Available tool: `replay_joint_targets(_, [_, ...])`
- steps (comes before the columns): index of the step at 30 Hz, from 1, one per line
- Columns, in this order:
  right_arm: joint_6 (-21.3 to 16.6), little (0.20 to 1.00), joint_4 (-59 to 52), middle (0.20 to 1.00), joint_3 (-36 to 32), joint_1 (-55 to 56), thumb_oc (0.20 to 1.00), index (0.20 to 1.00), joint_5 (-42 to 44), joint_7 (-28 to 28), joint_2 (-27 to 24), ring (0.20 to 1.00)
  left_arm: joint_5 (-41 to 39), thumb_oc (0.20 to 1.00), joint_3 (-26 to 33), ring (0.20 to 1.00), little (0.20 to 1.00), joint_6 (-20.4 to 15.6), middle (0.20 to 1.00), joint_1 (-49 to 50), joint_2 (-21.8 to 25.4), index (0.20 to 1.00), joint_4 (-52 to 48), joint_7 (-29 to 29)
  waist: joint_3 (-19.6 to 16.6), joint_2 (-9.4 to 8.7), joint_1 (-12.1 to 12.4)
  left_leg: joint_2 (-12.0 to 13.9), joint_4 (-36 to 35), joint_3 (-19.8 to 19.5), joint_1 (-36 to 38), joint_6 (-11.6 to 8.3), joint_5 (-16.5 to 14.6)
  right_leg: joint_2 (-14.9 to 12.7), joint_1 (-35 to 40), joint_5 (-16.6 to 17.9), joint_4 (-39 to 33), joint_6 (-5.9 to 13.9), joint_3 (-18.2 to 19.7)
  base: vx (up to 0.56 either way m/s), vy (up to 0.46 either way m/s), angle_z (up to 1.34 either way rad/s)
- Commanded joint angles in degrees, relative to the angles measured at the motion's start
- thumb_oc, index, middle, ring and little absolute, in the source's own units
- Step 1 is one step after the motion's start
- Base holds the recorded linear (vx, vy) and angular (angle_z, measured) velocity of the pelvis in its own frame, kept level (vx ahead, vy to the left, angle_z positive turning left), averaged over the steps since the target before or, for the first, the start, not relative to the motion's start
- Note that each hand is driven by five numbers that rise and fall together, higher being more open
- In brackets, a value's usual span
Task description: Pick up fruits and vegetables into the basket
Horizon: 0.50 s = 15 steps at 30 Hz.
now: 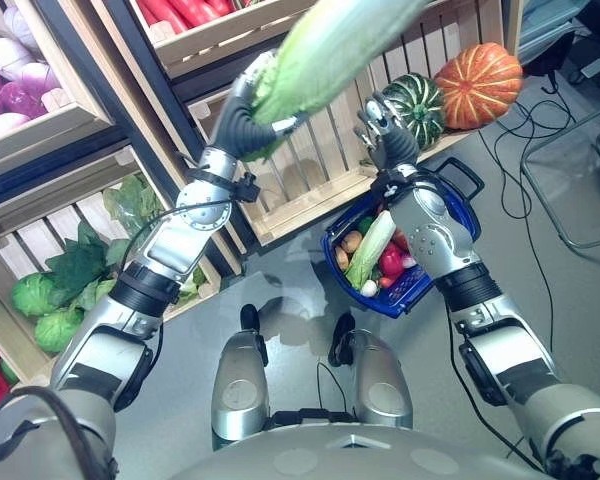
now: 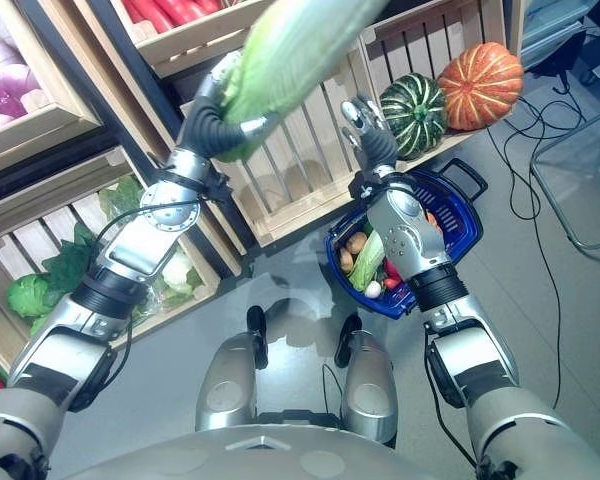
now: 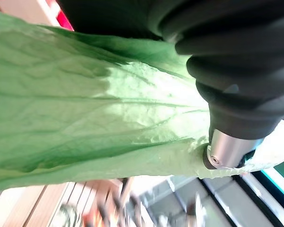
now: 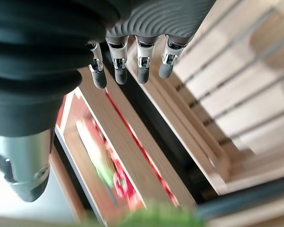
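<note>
The left hand [image 1: 248,118] was closed around the leafy end of a long pale-green cabbage [image 1: 330,45], fingers curled on it as the left wrist view confirmed. In the left eye view, the cabbage's long axis ran from the hand toward 2 o'clock, raised in front of the wooden crates [image 1: 310,185]. The blue basket [image 1: 450,195] sat on the floor at roughly 4 o'clock from the left hand, already holding several vegetables and partly covered by the right forearm. The right hand [image 1: 380,130] was empty, fingers straight and relaxed, well past the basket's far rim. The left hand alone carried the load; the coming move probably required swinging the cabbage down toward 4 o'clock.
</note>
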Motion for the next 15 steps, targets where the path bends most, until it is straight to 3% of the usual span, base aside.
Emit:
replay_joint_targets(1, [-0.9, 1.0, -3.5, 1.0, 0.2, -4.6, 1.0, 1.0, 0.6, 7.2, -0.2, 1.0, -5.3, 0.2, 0.0, 0.2, 0.2, -1.6, 0.2, -3.0, 1.3, 0.2, -6.7, -3.3, -1.0, 0.54, 0.6, -1.2, 2.1, 1.2, 3.0, 0.48, -7.3, -1.0, 4.6, 2.8, -7.4, 4.73, 2.5, -0.03, 0.038, 0.02])
replay_joint_targets(8, [0.3, 1.0, -6.9, 1.0, 2.4, -5.7, 1.0, 1.0, 3.1, 18.1, -1.0, 1.0, -9.0, 0.2, -1.2, 0.2, 0.2, 0.7, 0.2, -1.1, 3.3, 0.2, -6.7, -12.5, -0.5, 1.39, 0.9, -1.4, 2.3, 1.0, 2.5, 0.4, -7.0, -1.3, 4.2, 2.9, -7.3, 4.76, 2.0, -0.02, 0.012, 0.01])
replay_joint_targets(15, [0.3, 1.0, -11.8, 1.0, 3.5, -5.3, 1.0, 1.0, 2.2, 24.4, -1.0, 1.0, -13.1, 0.2, -0.9, 0.2, 0.2, 3.6, 0.2, 1.1, 3.5, 0.2, -6.3, -15.4, -0.4, 1.3, 1.1, -1.4, 2.6, 0.9, 2.1, 0.43, -7.1, -1.4, 4.1, 2.8, -7.4, 4.75, 1.8, -0.01, 0.003, 0.04])
